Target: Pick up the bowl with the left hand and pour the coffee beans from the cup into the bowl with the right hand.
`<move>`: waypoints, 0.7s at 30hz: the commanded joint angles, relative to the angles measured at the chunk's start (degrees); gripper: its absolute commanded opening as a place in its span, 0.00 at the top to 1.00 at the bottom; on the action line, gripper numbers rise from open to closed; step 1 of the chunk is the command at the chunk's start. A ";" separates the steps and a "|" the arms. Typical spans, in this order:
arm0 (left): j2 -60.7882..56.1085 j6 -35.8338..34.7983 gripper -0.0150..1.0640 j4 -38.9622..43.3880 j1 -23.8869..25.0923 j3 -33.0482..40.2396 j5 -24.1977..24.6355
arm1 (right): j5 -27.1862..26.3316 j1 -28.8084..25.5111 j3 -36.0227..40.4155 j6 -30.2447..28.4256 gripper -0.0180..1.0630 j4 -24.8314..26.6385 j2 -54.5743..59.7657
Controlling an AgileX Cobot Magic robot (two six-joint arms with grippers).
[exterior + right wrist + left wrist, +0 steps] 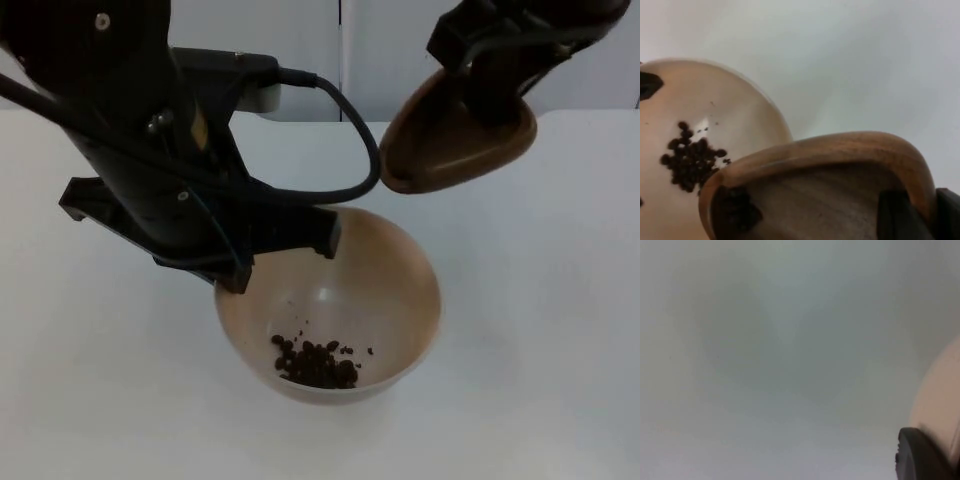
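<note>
Coffee beans (pixel 315 364) lie in the bowl (pixel 400 290), gripped at its rim by the left gripper (pixel 285 250). The wooden cup (pixel 455 140), clamped by the right gripper (pixel 495 85), is held above and just beyond the bowl. Some beans remain inside the cup in the right wrist view; a steeper tilt over the bowl's centre is judged needed. That the bowl is off the table (pixel 560 350) cannot be told.

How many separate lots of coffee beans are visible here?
2: a pile in the bowl held by the left hand; a dark clump inside the cup in the right hand.
</note>
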 commanded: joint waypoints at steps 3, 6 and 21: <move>-0.71 -0.46 0.99 0.07 -0.21 -0.24 -0.46 | -0.75 -3.17 -0.14 -5.77 0.98 7.17 -0.76; -0.71 -0.46 0.99 0.07 -0.21 -0.24 -0.32 | -0.54 -4.65 -0.14 -7.44 0.98 8.97 -0.76; -0.71 -0.46 0.99 -1.00 -0.21 -0.24 -2.12 | 0.55 -8.95 -0.14 -12.91 0.98 13.35 -0.76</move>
